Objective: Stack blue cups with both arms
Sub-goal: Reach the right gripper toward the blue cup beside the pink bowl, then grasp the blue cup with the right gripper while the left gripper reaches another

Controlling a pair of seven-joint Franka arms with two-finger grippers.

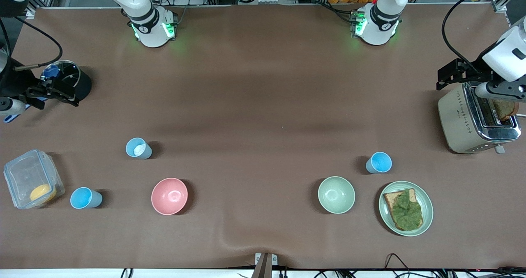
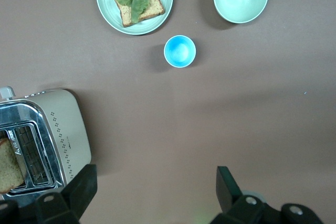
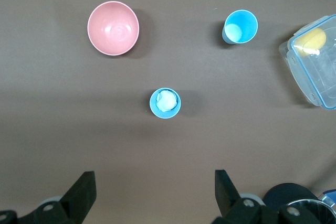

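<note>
Three blue cups stand upright and apart on the brown table. A paler cup (image 1: 138, 148) (image 3: 165, 103) with a whitish inside stands toward the right arm's end. Another cup (image 1: 85, 198) (image 3: 240, 26) is nearer the front camera, beside the clear box. The third cup (image 1: 379, 162) (image 2: 179, 51) stands toward the left arm's end, by the green bowl. My right gripper (image 1: 51, 90) (image 3: 155, 190) hangs open and empty over bare table beside a black container. My left gripper (image 1: 462, 74) (image 2: 155, 187) hangs open and empty over bare table beside the toaster.
A pink bowl (image 1: 169, 196) and a pale green bowl (image 1: 336, 194) sit near the front. Beside the green bowl is a plate (image 1: 427, 204) of toast with lettuce. A toaster (image 1: 456, 118), a clear box (image 1: 24, 175) and a black container (image 1: 80, 83) stand at the table's ends.
</note>
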